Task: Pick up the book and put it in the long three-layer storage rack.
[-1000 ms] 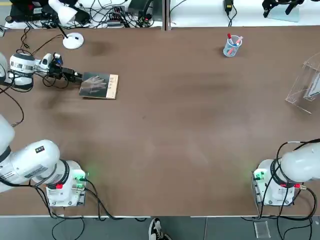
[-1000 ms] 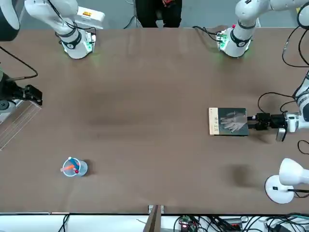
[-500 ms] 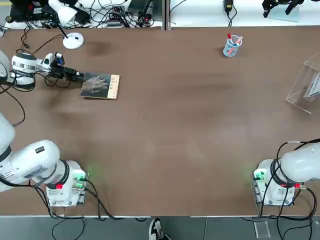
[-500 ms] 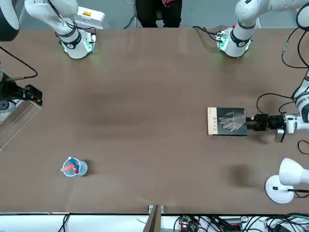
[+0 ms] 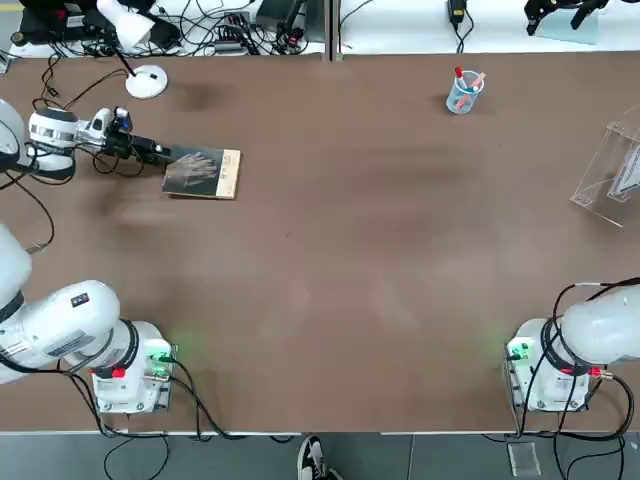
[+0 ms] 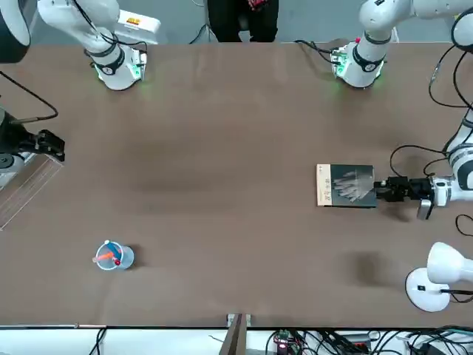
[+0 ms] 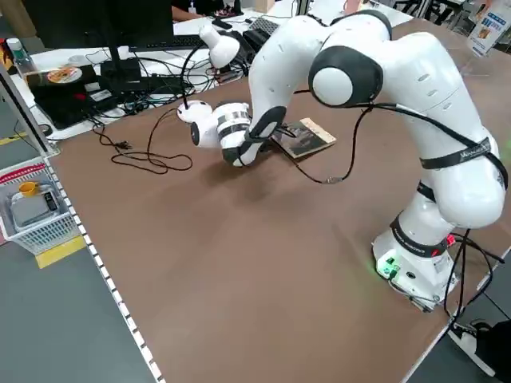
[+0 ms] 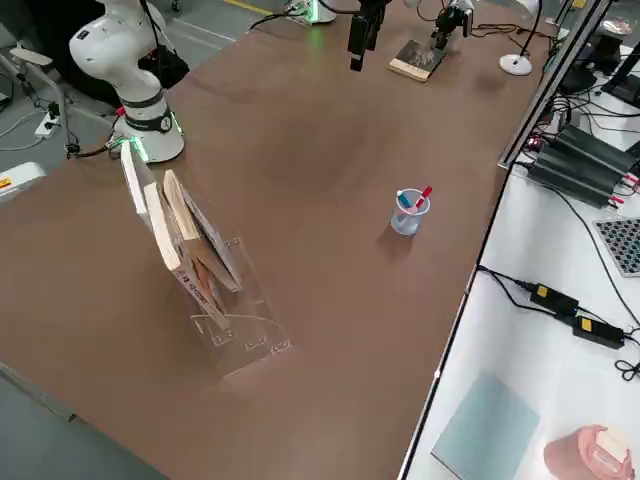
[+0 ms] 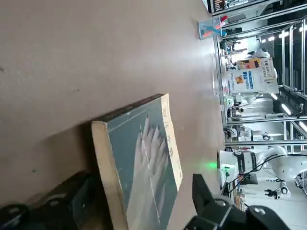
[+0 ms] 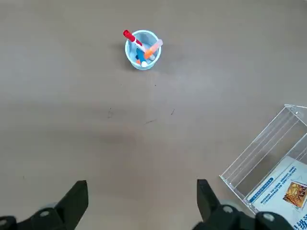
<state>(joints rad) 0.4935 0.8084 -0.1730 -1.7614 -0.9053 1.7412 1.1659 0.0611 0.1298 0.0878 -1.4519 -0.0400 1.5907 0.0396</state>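
The book (image 5: 203, 172) lies flat at the table's far left, dark grey-green with a pale hand image and a tan strip on its right edge. My left gripper (image 5: 160, 153) reaches in low from the left, open, at the book's left edge. In the left wrist view its fingers straddle the book (image 9: 144, 153): one dark finger (image 9: 72, 196) is against the page edge and the other stands apart. The long three-layer storage rack (image 5: 608, 170) is at the far right, clear acrylic with booklets in it. My right gripper (image 10: 141, 201) hangs open high over the table near the rack (image 10: 268, 163).
A clear cup of pens (image 5: 463, 92) stands at the back right. A white desk lamp (image 5: 145, 80) and tangled cables lie behind the book. A person's shoe (image 5: 312, 460) shows below the near edge. Bare brown table (image 5: 350, 260) stretches between book and rack.
My left gripper has pushed a little to the right against the book, and the book has slid slightly to the right. The right arm has not moved.
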